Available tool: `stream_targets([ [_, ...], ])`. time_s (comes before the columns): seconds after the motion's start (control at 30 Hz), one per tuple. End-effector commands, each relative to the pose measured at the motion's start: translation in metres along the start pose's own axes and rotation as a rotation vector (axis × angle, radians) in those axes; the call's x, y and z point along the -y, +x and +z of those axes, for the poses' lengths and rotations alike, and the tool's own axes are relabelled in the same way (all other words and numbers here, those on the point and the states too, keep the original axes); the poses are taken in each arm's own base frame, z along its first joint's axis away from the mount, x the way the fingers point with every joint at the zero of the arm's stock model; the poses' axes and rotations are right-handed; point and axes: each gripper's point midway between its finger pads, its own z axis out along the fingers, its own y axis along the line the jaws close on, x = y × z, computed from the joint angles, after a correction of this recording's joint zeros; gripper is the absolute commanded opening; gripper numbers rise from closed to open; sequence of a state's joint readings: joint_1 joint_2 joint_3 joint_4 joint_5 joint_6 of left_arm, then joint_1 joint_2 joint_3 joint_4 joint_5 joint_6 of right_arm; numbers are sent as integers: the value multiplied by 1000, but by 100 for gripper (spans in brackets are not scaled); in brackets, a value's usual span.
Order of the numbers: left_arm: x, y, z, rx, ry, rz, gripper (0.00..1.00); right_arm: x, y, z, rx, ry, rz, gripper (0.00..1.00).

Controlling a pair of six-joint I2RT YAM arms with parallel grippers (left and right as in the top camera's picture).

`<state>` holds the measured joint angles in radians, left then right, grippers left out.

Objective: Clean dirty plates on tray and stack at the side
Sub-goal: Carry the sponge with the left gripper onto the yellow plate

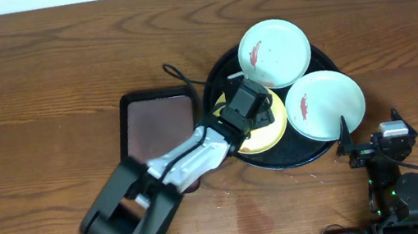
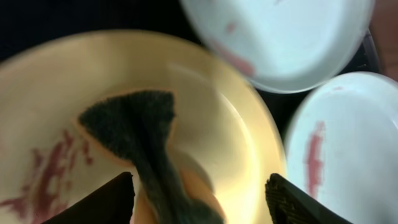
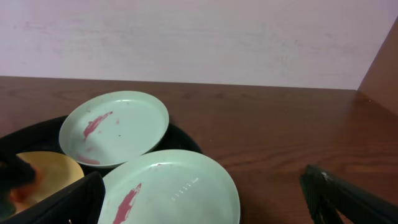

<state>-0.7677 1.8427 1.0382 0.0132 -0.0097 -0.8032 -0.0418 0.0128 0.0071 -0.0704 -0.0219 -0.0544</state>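
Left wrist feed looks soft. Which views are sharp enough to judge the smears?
Left wrist: blurred throughout, yet smears on the yellow plate show. Overhead: sharp, but left arm covers much of that plate. Right wrist: crisp on both mint plates.

Overhead, the left arm (image 1: 190,157) covers much of the yellow plate (image 1: 276,123) and a lower corner of the maroon tray (image 1: 155,117). The left wrist view is blurred throughout. There, the upper blue plate (image 2: 280,37) runs off the top edge, the right-hand blue plate (image 2: 348,143) off the right side, and the sponge (image 2: 140,134) off the bottom.
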Motion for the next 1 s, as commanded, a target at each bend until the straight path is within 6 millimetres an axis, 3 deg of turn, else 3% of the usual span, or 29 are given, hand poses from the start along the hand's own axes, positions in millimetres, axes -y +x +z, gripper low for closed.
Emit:
stream_targets([
  [0.0, 21, -39, -55, 131, 47, 72, 73, 2, 1, 0, -5, 12, 17, 99],
  [0.13, 25, -59, -110, 186, 74, 54, 75, 2, 1, 0, -5, 12, 17, 99],
  [0.27, 15, -61, -153, 194, 67, 44, 76, 2, 1, 0, -5, 12, 17, 99],
  [0.37, 3, -52, -170, 164, 29, 96, 77, 2, 1, 0, -4, 12, 16, 99],
  [0.4, -1, -48, -173, 152, 14, 133, 77, -1, -9, 0, 38, -10, 32, 99],
  [0.53, -13, -38, -175, 107, -31, 178, 77, -51, -28, -10, 73, -321, 306, 99],
  [0.67, -26, -26, -170, 49, -84, 185, 77, -58, -86, -27, 297, -424, 337, 99],
  [0.8, -38, -15, -168, 1, -129, 190, 78, -49, -160, -64, 615, -410, 231, 99],
  [0.97, -40, -13, -167, -12, -140, 192, 82, -38, -213, -74, 599, -301, 87, 100],
])
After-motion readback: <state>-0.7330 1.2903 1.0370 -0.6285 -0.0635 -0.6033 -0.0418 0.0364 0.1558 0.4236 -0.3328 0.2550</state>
